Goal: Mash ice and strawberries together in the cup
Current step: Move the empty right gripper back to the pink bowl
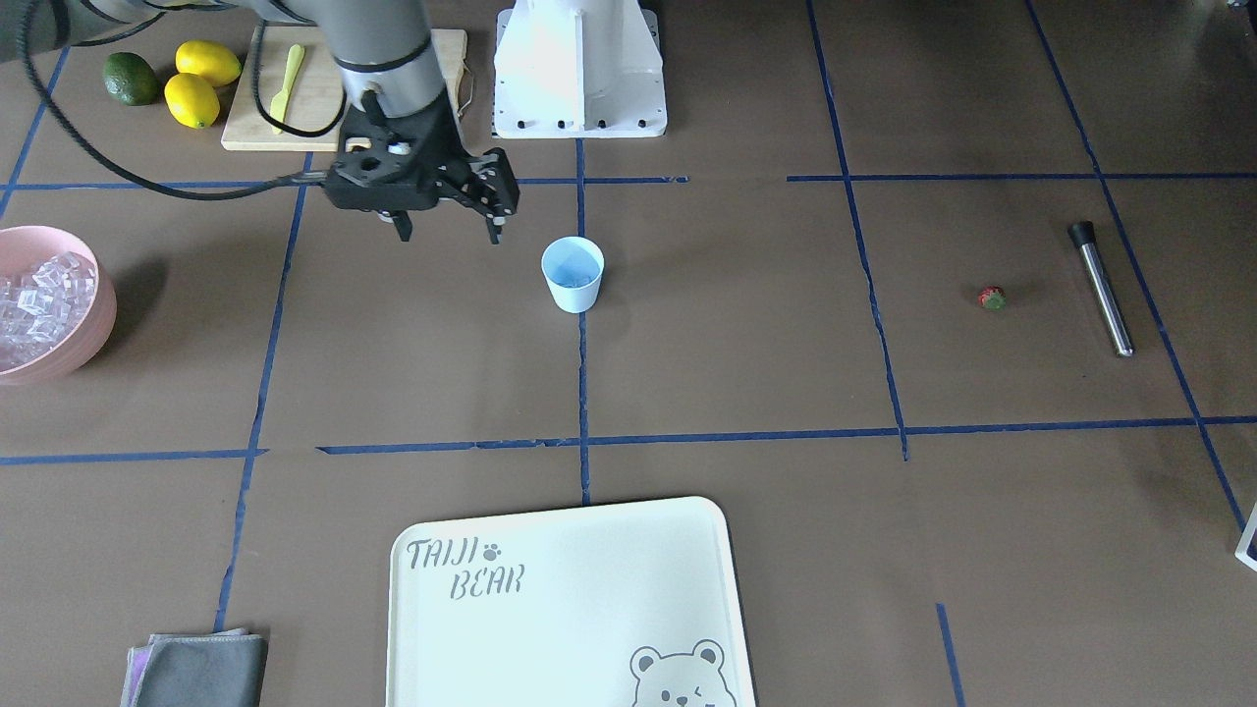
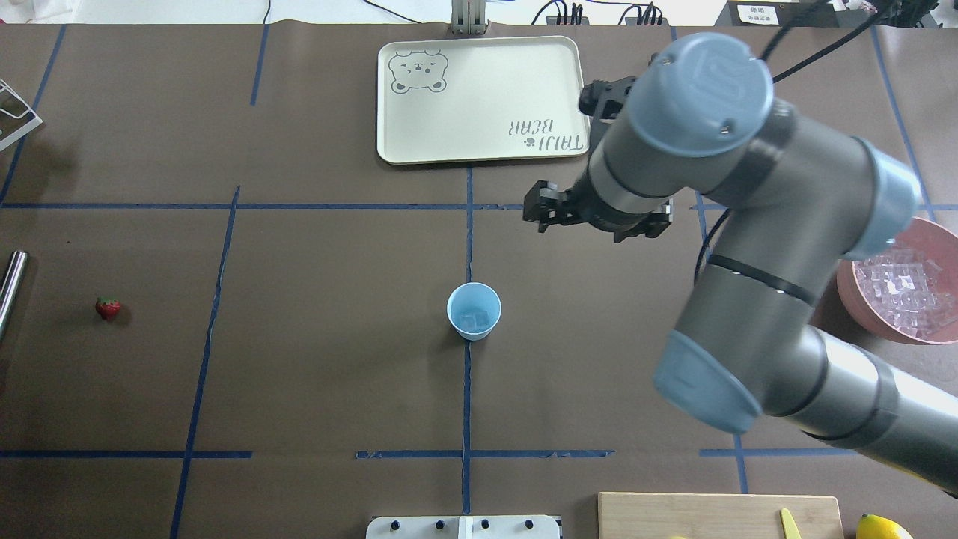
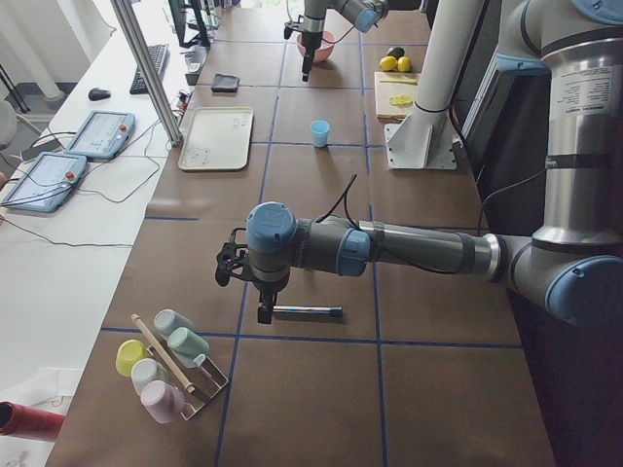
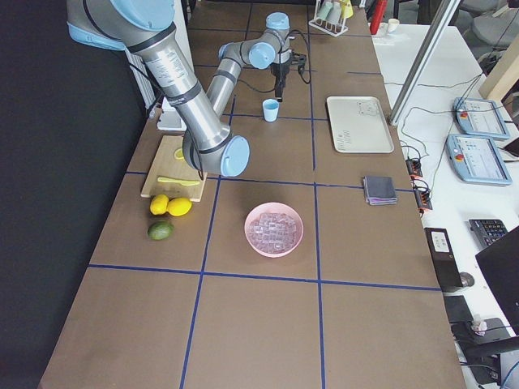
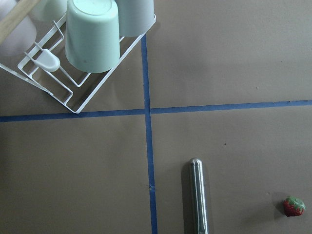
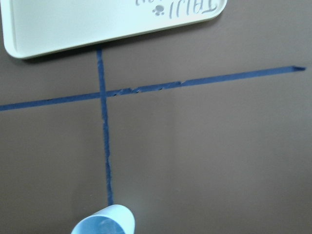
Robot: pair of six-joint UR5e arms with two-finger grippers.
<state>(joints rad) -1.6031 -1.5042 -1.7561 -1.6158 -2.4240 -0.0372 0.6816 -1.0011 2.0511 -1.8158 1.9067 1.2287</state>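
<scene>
The light-blue cup (image 1: 573, 275) stands upright near the table's middle, with a couple of clear ice cubes (image 2: 479, 320) in its bottom. More ice (image 1: 39, 299) fills the pink bowl (image 1: 98, 295). My right gripper (image 1: 450, 236) hangs open and holds nothing, above the table between the bowl and the cup, close to the cup. A small red strawberry (image 1: 992, 298) lies alone on the table beside a metal rod (image 1: 1102, 288). My left gripper (image 3: 263, 313) hovers over that rod; it is open. Its wrist view shows the rod (image 5: 198, 195) and strawberry (image 5: 294, 206) below.
A cream bear tray (image 1: 570, 550) lies on the operators' side. A cutting board (image 1: 314, 108) with a yellow knife, lemons (image 1: 191, 98) and an avocado (image 1: 131, 79) sit by the robot base. A grey cloth (image 1: 201, 670) lies near the tray. A wire rack of cups (image 5: 92, 53) stands past the rod.
</scene>
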